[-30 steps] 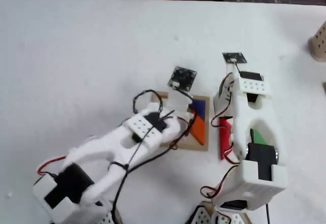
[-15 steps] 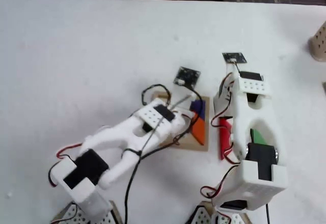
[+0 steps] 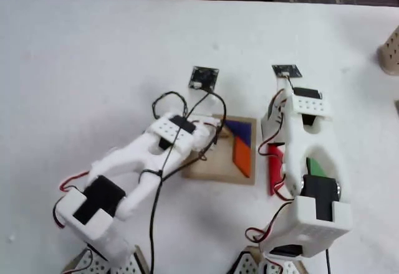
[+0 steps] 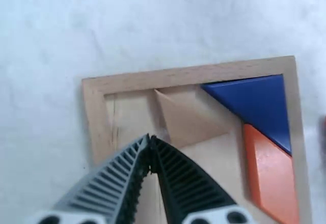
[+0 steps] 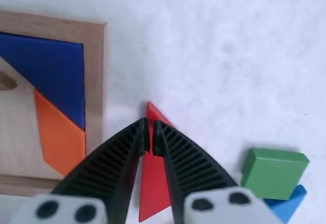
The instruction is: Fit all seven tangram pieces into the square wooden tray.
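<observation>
Left pincer (image 4: 150,143): pressed together with nothing in it, tip above the tray's floor, just beside a plain wooden triangle (image 4: 186,122).
Right pincer (image 5: 149,127): fingers closed to a hairline gap, over the pointed end of the red triangle (image 5: 153,183).
Tray (image 4: 97,117): lay flat on the white bench (image 3: 93,68). It held a blue triangle (image 4: 254,104) in one corner, with an orange parallelogram (image 4: 270,173) touching it along the same wall.
Loose pieces: red triangle just outside the tray's wall. The green square (image 5: 272,173) lay farther out, a light-blue piece (image 5: 293,201) showing at its edge.
</observation>
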Robot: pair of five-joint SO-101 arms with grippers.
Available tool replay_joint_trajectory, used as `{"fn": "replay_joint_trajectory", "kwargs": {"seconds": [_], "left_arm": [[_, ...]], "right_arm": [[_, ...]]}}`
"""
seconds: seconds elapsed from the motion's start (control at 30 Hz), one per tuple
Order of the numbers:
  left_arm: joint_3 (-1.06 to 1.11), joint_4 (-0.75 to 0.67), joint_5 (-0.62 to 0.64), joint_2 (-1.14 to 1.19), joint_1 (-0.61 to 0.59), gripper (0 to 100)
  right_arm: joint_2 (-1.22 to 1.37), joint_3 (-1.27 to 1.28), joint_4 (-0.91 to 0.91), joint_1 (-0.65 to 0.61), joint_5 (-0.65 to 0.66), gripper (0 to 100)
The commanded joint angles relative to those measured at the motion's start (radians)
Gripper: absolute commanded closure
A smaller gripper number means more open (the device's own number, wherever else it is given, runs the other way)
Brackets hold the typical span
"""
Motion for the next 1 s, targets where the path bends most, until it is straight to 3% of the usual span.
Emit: {"fn": "replay_joint_trajectory", "kwargs": {"seconds": [0.0, 0.33, 0.53, 0.73, 0.97], "left_arm": [[-0.037, -0.017, 0.011, -0.019, 0.027, 98], [-0.035, -0.025, 0.002, -0.01, 0.199, 98], [-0.091, -0.115, 0.003, 0.081, 0.117, 98], [-0.25, 0.034, 0.003, 0.185, 0.084, 98], [-0.249, 0.04, 0.003, 0.185, 0.045, 98]], "right_arm": [[-0.053, -0.005, -0.013, 0.016, -0.009, 97.8], [-0.053, -0.003, -0.013, 0.016, -0.009, 97.8], [-0.053, -0.003, -0.013, 0.016, -0.009, 97.8], [-0.053, -0.003, -0.012, 0.015, -0.009, 97.8], [-0.053, -0.003, -0.012, 0.015, -0.009, 97.8]]}}
